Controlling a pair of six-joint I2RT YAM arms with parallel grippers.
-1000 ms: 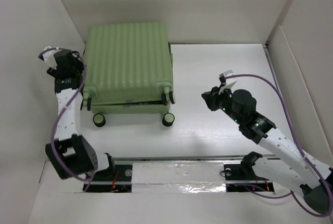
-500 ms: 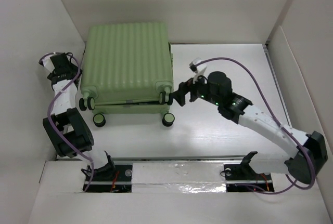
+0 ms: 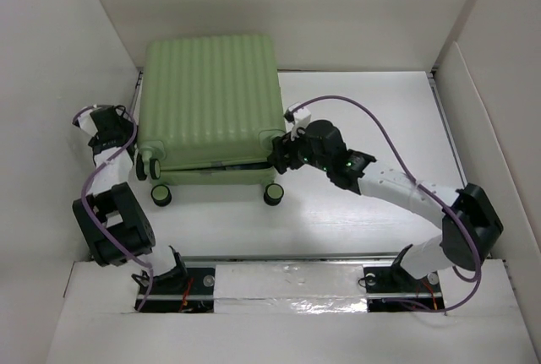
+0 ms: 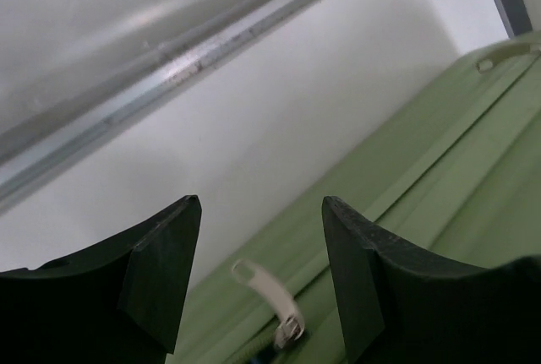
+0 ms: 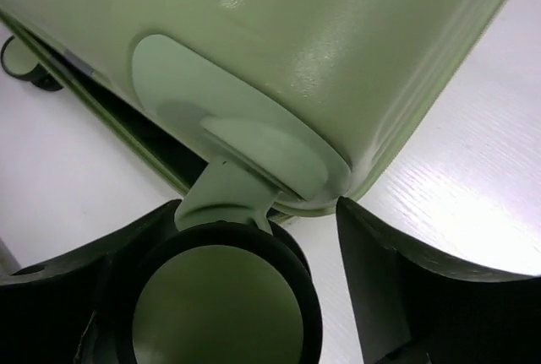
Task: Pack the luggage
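Observation:
The luggage (image 3: 207, 98), a light-green ribbed suitcase, lies flat at the back left with its lid down and a thin dark gap along the near edge. My left gripper (image 3: 129, 146) is at its left side, open, with a pale zipper pull (image 4: 265, 295) between the fingers (image 4: 161, 263), untouched. My right gripper (image 3: 277, 158) is open at the near right corner. The upper black caster wheel (image 5: 218, 296) sits between its fingers (image 5: 380, 271), against the left one. The suitcase shell (image 5: 296, 35) fills the upper part of that view.
White enclosure walls stand close on the left, back and right. A metal rail (image 4: 169, 68) runs along the left wall beside the suitcase. Two lower caster wheels (image 3: 161, 194) (image 3: 273, 194) stick out toward me. White tabletop (image 3: 372, 119) lies right of the suitcase.
My right arm swung left from mid-table to the suitcase's near right corner, its fingers now around the caster wheel. My left gripper moved down beside the suitcase's left side.

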